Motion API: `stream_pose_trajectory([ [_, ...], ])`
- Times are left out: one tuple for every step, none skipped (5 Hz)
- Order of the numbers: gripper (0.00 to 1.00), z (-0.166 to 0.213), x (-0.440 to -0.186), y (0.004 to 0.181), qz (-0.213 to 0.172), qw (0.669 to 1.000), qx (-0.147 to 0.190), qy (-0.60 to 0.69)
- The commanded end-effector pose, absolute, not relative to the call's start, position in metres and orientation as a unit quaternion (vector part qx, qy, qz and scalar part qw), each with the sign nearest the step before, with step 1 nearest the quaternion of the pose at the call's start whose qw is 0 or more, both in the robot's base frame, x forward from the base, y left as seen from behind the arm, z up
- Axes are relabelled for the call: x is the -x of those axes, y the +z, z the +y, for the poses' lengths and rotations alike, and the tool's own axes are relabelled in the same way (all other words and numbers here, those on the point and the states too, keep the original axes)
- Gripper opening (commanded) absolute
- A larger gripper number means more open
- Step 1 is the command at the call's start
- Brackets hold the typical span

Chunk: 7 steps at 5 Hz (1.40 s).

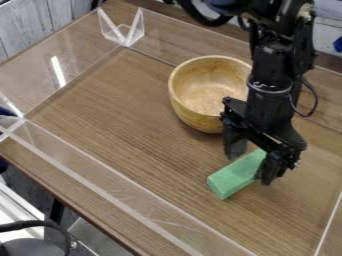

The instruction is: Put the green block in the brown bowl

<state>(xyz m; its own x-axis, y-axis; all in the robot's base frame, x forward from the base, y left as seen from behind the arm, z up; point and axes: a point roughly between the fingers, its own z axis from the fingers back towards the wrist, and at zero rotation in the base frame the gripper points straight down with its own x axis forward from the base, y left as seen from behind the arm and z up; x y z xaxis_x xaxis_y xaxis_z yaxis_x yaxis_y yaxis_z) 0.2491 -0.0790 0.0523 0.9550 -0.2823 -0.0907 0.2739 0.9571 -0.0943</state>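
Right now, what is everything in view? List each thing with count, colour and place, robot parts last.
green block: one, mint green, flat on the table in front of the bowl, far end between the open fingers.
brown bowl: one, light tan wood, upright behind the block, nothing visible inside.
table: one, brown wood grain, ringed by clear walls.
clear bracket: one, transparent, far left corner.
hand: one, black, pointing down over the block, open.

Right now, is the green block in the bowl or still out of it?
Out. The green block lies flat on the table, in front of the bowl, whose visible inside looks empty. The open gripper stands over the block's far end.
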Motion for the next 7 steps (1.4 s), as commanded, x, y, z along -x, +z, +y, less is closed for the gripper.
stream_pose_trajectory([
  [1.0, -0.078, -0.255, 0.06, 0.032, 0.989, 0.046, -0.136],
  [1.0, -0.078, -0.255, 0.059, 0.032, 0.989, 0.047, -0.135],
  [1.0, -0.078, -0.255, 0.059, 0.031, 0.989, 0.048, -0.133],
  [1.0, -0.078, -0.255, 0.058, 0.031, 0.99, 0.048, -0.132],
  [1.0, -0.078, -0.255, 0.058, 0.03, 0.99, 0.049, -0.129],
  [1.0, -0.077, -0.256, 0.054, 0.032, 0.99, 0.049, -0.128],
  [1.0, -0.077, -0.256, 0.05, 0.036, 0.99, 0.049, -0.127],
])
